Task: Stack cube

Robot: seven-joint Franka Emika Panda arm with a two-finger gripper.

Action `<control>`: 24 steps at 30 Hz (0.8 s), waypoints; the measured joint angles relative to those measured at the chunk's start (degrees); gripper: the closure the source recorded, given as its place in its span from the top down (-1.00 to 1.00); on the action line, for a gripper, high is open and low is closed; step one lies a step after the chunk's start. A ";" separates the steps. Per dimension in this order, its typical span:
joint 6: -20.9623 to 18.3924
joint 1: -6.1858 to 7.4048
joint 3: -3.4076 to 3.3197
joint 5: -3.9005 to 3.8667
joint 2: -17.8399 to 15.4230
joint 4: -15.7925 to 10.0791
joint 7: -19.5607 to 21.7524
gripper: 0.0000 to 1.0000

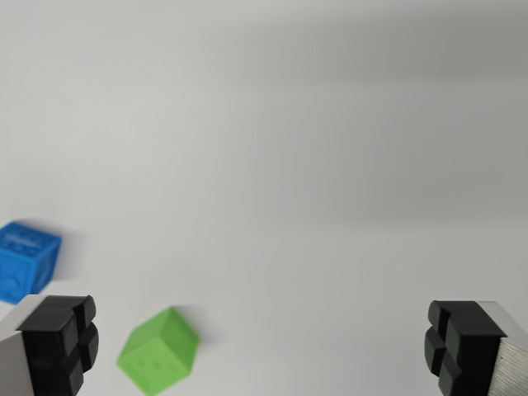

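Note:
A blue cube (26, 261) rests on the white surface at the wrist view's left edge. A green cube (159, 350) lies lower down, turned at an angle, just to the right of my left fingertip (59, 342). My gripper (260, 346) is open wide, with black pads at both bottom corners and nothing between them. The right fingertip (462, 342) is far from both cubes. Neither cube touches the gripper, and the two cubes are apart from each other.
The plain white tabletop (289, 165) fills all of the view beyond the cubes.

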 joint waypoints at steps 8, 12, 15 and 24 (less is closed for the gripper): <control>0.00 0.00 0.00 0.00 0.00 0.00 0.00 1.00; 0.00 0.00 0.00 0.00 0.00 0.00 0.00 1.00; 0.00 0.01 0.00 0.00 0.00 -0.04 0.00 1.00; 0.43 0.39 0.11 0.00 -0.04 -0.72 0.77 1.00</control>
